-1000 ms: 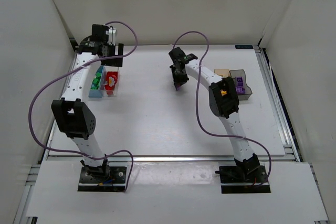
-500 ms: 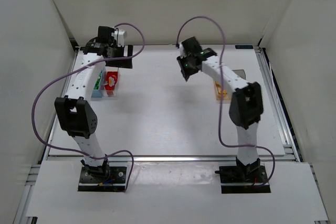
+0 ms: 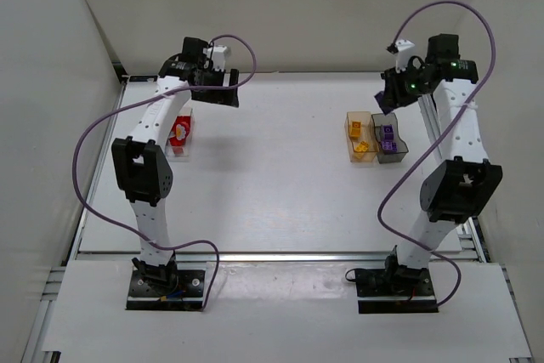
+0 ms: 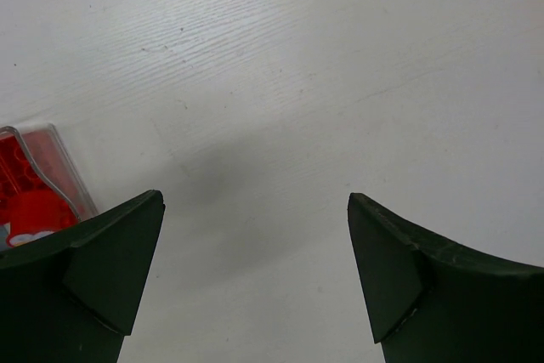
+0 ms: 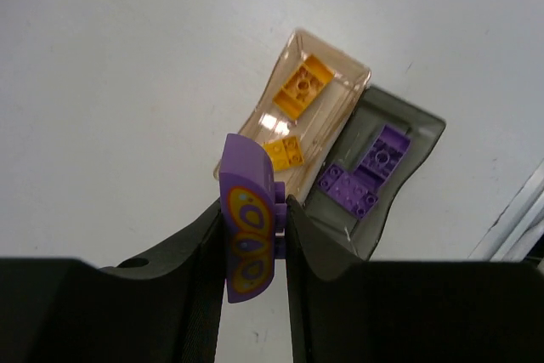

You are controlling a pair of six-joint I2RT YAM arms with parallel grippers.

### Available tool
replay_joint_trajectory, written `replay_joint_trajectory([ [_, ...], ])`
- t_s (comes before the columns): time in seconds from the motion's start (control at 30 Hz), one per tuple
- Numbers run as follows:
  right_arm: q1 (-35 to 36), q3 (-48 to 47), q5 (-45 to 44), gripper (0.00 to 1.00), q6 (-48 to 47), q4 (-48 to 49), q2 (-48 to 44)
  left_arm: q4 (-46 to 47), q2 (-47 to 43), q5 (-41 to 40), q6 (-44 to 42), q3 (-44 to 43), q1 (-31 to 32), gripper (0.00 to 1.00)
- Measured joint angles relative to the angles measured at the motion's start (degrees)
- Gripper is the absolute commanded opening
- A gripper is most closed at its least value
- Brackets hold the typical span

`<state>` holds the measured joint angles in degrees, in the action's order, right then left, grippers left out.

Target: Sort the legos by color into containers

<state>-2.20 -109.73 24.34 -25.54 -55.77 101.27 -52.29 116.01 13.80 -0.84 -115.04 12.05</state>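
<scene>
My right gripper [image 5: 253, 210] is shut on a purple lego [image 5: 248, 227] with a yellow butterfly print, held on edge above the table. Just beyond it stand two containers side by side. The orange one [image 5: 344, 91] holds two yellow legos [image 5: 308, 82]; the smoky grey one [image 5: 412, 118] holds two purple legos [image 5: 382, 152]. In the top view this gripper [image 3: 388, 101] hangs high at the back right, above those bins [image 3: 359, 135]. My left gripper [image 4: 255, 201] is open over bare table, with a clear bin of red legos [image 4: 30, 197] at its left.
The clear bin with red legos [image 3: 179, 132] sits at the back left beside the left arm. A metal rail [image 3: 450, 184] runs along the table's right edge, and white walls close in the back and both sides.
The right arm has swung from the table's middle to the back right, carrying the purple lego over the orange and grey bins. The left gripper has drifted rightwards, still open.
</scene>
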Motion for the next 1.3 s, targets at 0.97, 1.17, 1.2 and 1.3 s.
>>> replay_joint_trajectory([
  [0.97, -8.83, 8.41, -5.62, 0.4, 2.23, 5.09, 15.04, -0.44, 0.04, -4.28, -2.58, 1.14, 0.17, 0.99],
  [1.17, -8.83, 9.81, -5.77, 0.63, 2.54, 5.25, 15.47, -0.46, 0.04, -5.27, -2.62, 1.14, 0.17, 1.0],
  [1.2, -8.83, 9.9, -5.84, 0.66, 2.64, 5.18, 15.47, -0.46, 0.04, -5.44, -2.62, 1.14, 0.17, 0.99],
  [1.3, -8.83, 9.92, -6.1, 0.7, 2.56, 5.25, 15.47, -0.48, 0.04, -5.77, -2.6, 1.14, 0.13, 0.99],
])
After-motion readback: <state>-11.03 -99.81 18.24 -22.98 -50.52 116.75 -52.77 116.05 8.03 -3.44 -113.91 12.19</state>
